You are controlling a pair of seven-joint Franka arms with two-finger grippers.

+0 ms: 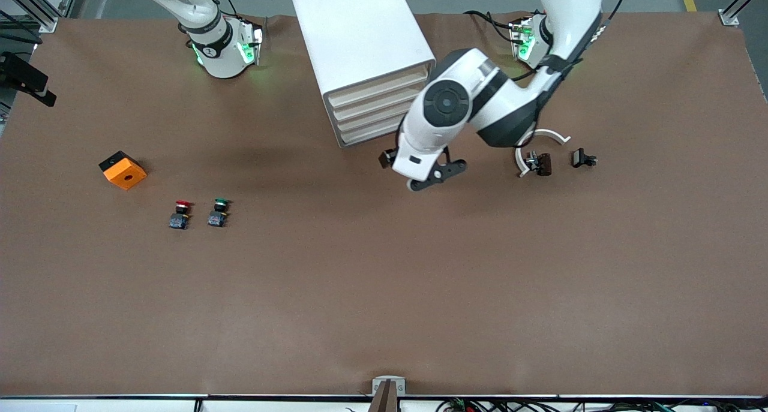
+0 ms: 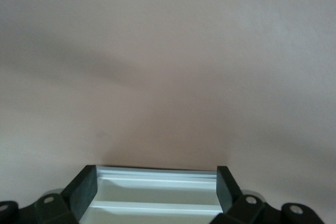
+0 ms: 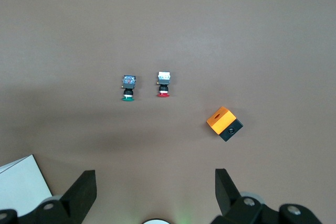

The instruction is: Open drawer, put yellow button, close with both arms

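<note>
The white cabinet (image 1: 360, 40) stands between the two arm bases, its four cream drawer fronts facing the front camera. The uppermost drawer (image 1: 379, 87) looks flush with the others. The yellow button shows in no view. My left gripper (image 1: 390, 157) is at the cabinet's front, by the drawers. In the left wrist view it (image 2: 156, 174) is open, with white drawer fronts (image 2: 157, 190) between its fingers; I cannot tell which drawers. My right gripper (image 3: 155, 179) is open and empty, high over the table, and at the left edge of the front view.
A red-capped button (image 1: 180, 214) and a green-capped button (image 1: 218, 213) stand side by side toward the right arm's end, with an orange box (image 1: 123, 170) beside them. A white curved piece (image 1: 543, 137) and small black parts (image 1: 583, 158) lie toward the left arm's end.
</note>
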